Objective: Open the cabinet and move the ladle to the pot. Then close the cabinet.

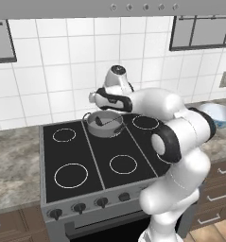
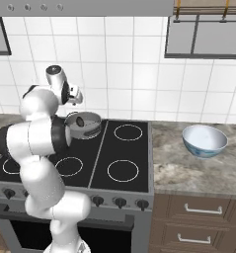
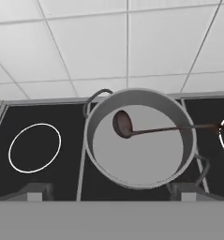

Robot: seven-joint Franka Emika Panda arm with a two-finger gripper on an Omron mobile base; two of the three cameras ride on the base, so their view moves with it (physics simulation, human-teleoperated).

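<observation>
The grey pot (image 1: 104, 125) (image 2: 88, 126) (image 3: 141, 161) stands on the back middle of the black cooktop. The dark ladle (image 1: 108, 121) (image 2: 80, 121) (image 3: 123, 124) lies in it, cup down on the pot floor, its slim handle leaning over the rim to the right in the hand view. My gripper (image 1: 94, 100) (image 2: 77, 97) (image 3: 108, 194) hangs well above the pot's near rim. Its fingers are spread wide apart, open and holding nothing. The wall cabinets are partly in view.
A pale blue-white bowl (image 1: 219, 113) (image 2: 204, 140) sits on the marble counter right of the stove (image 1: 86, 163) (image 2: 122, 163). Brown drawers (image 2: 203, 210) run below that counter. A white tiled wall rises close behind the pot, and a grey hood (image 1: 133, 7) hangs overhead.
</observation>
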